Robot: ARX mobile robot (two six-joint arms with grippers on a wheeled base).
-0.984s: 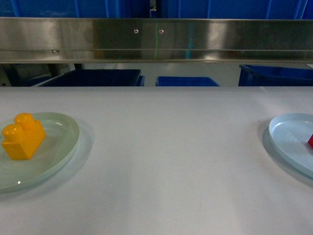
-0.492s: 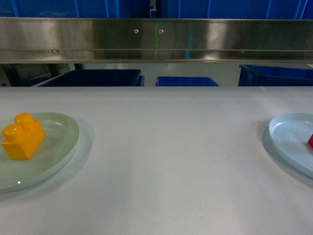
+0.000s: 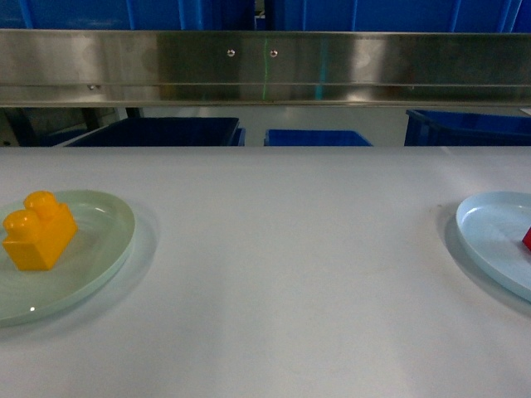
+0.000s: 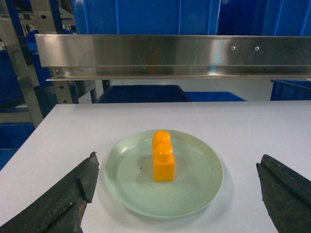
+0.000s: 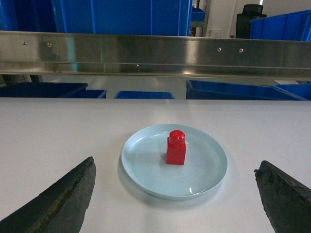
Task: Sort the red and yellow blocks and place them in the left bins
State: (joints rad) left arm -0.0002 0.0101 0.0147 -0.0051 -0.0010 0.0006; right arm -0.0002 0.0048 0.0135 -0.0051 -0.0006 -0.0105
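Note:
The yellow block (image 3: 37, 230) (image 4: 164, 158), a brick with two studs, stands on a pale green plate (image 3: 108, 249) (image 4: 121, 187) at the left of the white table. My left gripper (image 4: 177, 164) hovers short of that plate, open wide, with nothing between its dark fingers (image 4: 73, 194). The red block (image 5: 176, 148) stands upright on a pale blue plate (image 5: 141, 177) at the right; the head view shows only its corner (image 3: 527, 240). My right gripper (image 5: 175, 165) is open and empty in front of it. Blue bins (image 3: 158, 131) (image 4: 141, 93) sit beyond the table's far edge. Neither gripper shows in the head view.
A steel rail (image 3: 265, 66) runs across above the table's far edge, with more blue crates (image 3: 317, 138) (image 3: 469, 128) below and behind it. White tabletop (image 3: 282, 274) lies between the two plates.

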